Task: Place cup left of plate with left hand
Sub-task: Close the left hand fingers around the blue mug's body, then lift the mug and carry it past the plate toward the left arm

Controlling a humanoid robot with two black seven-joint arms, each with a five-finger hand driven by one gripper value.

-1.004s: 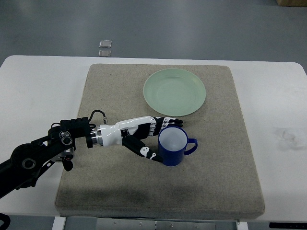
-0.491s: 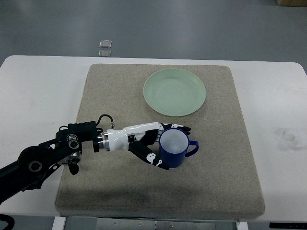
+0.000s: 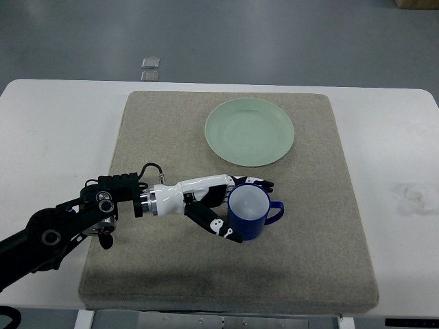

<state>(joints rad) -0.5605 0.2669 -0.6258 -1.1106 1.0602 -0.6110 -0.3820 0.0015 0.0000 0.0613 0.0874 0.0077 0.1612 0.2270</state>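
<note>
Glossy blue cup point(image 3: 250, 213) between open left hand point(image 3: 218, 200) fingers, lower centre on coarse mat point(image 3: 329, 226), below smooth round pale-green plate point(image 3: 250, 131).

Left hand point(image 3: 218, 203) open around the upright blue cup point(image 3: 250, 213) on the grey mat point(image 3: 315, 226); green plate point(image 3: 250, 131) lies beyond, apart.

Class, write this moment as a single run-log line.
left hand: open around blue cup | cup: upright on mat, below green plate | placement left of plate: not done | right arm: unseen
</note>
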